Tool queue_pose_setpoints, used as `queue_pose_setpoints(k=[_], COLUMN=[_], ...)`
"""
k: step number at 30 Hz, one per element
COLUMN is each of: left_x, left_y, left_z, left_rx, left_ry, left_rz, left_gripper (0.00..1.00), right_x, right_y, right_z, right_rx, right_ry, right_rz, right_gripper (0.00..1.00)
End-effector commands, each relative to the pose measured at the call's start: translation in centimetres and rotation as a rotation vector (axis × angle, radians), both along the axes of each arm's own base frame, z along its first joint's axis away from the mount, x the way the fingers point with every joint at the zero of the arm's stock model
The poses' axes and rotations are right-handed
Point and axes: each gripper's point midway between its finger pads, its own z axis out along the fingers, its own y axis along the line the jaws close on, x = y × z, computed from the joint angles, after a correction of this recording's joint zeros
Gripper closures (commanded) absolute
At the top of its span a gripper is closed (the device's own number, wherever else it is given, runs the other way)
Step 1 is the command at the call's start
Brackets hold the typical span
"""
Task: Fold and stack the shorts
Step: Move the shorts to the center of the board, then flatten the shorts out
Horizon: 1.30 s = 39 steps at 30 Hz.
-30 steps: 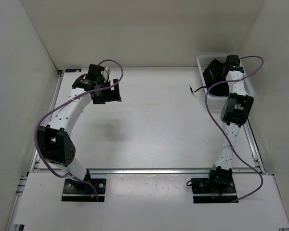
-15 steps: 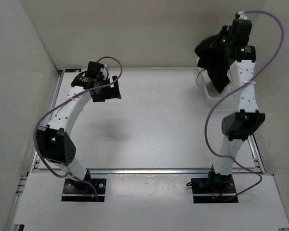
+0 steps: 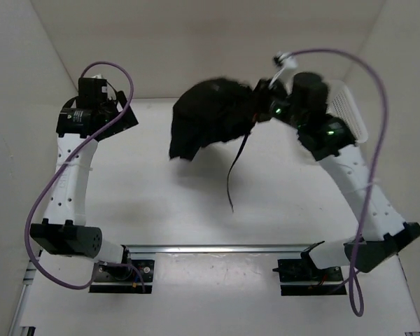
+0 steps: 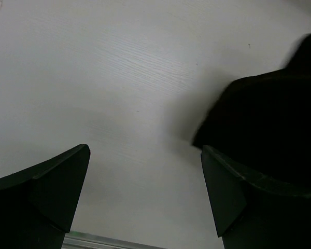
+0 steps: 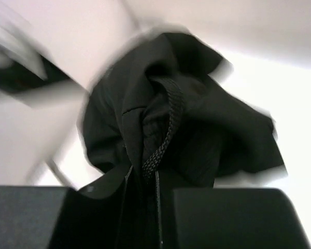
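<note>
Swung leftward: one shorts [image 3: 210, 115] (in right claw [image 3: 261, 105]).

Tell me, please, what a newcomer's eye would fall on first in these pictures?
The black shorts hang bunched in mid-air over the table, clamped in the right gripper, with the drawstring dangling below them. At the far left, the left gripper hovers open and empty.

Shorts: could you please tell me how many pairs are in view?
1: the shorts hang from the right gripper above the table; the basket may hide others.
</note>
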Motion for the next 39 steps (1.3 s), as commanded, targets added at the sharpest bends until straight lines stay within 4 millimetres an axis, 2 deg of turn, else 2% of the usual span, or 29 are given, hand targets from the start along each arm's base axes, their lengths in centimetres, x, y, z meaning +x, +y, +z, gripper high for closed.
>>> queue_pose_setpoints(k=[1, 2, 3, 5, 7, 8, 11, 12, 13, 15, 16, 17, 18, 19, 20, 21, 22, 24, 25, 26, 28, 29, 30, 32, 34, 35, 37, 38, 39], left_x=[-2.8, -2.6, -2.8, -3.0, -3.1, -3.0, -2.9, -2.7, -2.4, -2.6, -1.9, -1.7, -1.4, -0.6, 0.0, 0.4, 2.3, 3.9, 5.5, 6.2, 6.8, 8.1, 8.3, 8.7, 8.3, 8.5, 8.5, 8.4, 8.4], left_y=[2.4, 1.9, 1.5, 0.6, -1.0, -2.2, -3.8, -5.0, -5.5, -6.0, -6.2, -6.5, -6.7, -7.4, -7.6, -8.8, -9.7, -10.9, -11.6, -12.2, -12.6, -12.8, -12.9, -13.3, -13.4, -13.5, -13.6, -13.8, -13.8], left_z=[2.2, 1.6, 1.5, 0.1, -0.6, -1.8, -3.4, -5.0, -6.3, -9.0, -10.5, -11.3, -12.1, -13.3, -13.8, -14.1, -14.7, -15.5, -14.5, -17.1, -18.5, -18.3, -20.4, -22.4, -23.5, -23.5, -23.8, -23.8, -23.8], left_rx=[0.019, -0.002, -0.017, -0.045, -0.065, -0.055, -0.035, -0.039, -0.034, -0.044, -0.048, -0.059, -0.066, -0.092, -0.097, -0.091, -0.081, -0.063, -0.057, -0.038, -0.016, -0.014, -0.002, -0.009, -0.010, -0.017, -0.025, -0.033, -0.033], left_ry=[-0.028, -0.027, -0.030, 0.011, 0.029, 0.054, 0.070, 0.096, 0.130, 0.210, 0.239, 0.256, 0.270, 0.288, 0.301, 0.312, 0.320, 0.346, 0.317, 0.382, 0.431, 0.409, 0.459, 0.501, 0.536, 0.527, 0.529, 0.531, 0.531], left_rz=[0.095, 0.073, 0.058, 0.013, -0.039, -0.085, -0.129, -0.153, -0.163, -0.147, -0.136, -0.135, -0.141, -0.146, -0.136, -0.164, -0.170, -0.184, -0.188, -0.182, -0.181, -0.165, -0.162, -0.158, -0.161, -0.154, -0.159, -0.163, -0.163], left_gripper=[0.00, 0.00, 0.00, 0.00, 0.00, 0.02, 0.11, 0.18, 0.21, 0.22, 0.22, 0.22, 0.18, 0.10, 0.08, 0.06, 0.04, 0.04, 0.04, 0.04, 0.04, 0.04, 0.04, 0.04, 0.05, 0.12, 0.22, 0.32, 0.53], right_x=[0.8, 0.7, 0.5, 0.3, -0.4, -0.7, -1.9, -2.3, -3.0, -3.7, -4.5, -4.9, -4.9, -5.7, -5.9, -6.4, -6.5, -6.7, -6.7, -6.6, -6.2, -6.0, -5.6, -4.8, -4.0, -3.9, -3.1, -2.7, -2.4], right_y=[0.3, -0.2, -0.6, -2.0, -3.9, -4.5, -6.1, -6.7, -6.9, -6.8, -6.4, -6.1, -5.4, -4.3, -3.5, -2.3, -1.6, -0.6, 0.2, 0.3, 1.7, 1.9, 2.6, 3.7, 4.3, 4.5, 5.1, 5.5, 5.8], right_z=[-16.4, -19.4, -20.9, -22.4, -22.1, -21.9, -21.7, -22.1, -23.0, -23.7, -24.9, -25.3, -25.4, -26.5, -26.6, -27.4, -27.8, -29.5, -29.5, -30.1, -30.7, -31.3, -31.8, -33.2, -34.1, -35.2, -35.4, -35.6, -35.5], right_rx=[-0.216, -0.253, -0.284, -0.328, -0.346, -0.349, -0.357, -0.364, -0.377, -0.371, -0.361, -0.345, -0.317, -0.318, -0.312, -0.328, -0.333, -0.373, -0.381, -0.392, -0.404, -0.411, -0.424, -0.455, -0.465, -0.483, -0.471, -0.468, -0.466], right_ry=[0.333, 0.404, 0.448, 0.492, 0.458, 0.445, 0.425, 0.439, 0.463, 0.486, 0.536, 0.556, 0.558, 0.586, 0.591, 0.607, 0.610, 0.637, 0.624, 0.639, 0.630, 0.638, 0.648, 0.659, 0.671, 0.692, 0.678, 0.674, 0.672], right_rz=[-0.035, -0.039, -0.048, -0.094, -0.166, -0.188, -0.229, -0.238, -0.228, -0.211, -0.183, -0.166, -0.143, -0.099, -0.077, -0.045, -0.039, -0.018, -0.007, -0.008, 0.010, 0.010, 0.018, 0.023, 0.023, 0.021, 0.022, 0.022, 0.023], right_gripper=[0.58, 0.26, 0.20, 0.15, 0.14, 0.15, 0.31, 0.35, 0.52, 0.63, 0.68, 0.68, 0.65, 0.47, 0.39, 0.33, 0.25, 0.25, 0.25, 0.25, 0.25, 0.27, 0.27, 0.30, 0.33, 0.35, 0.44, 0.50, 0.68])
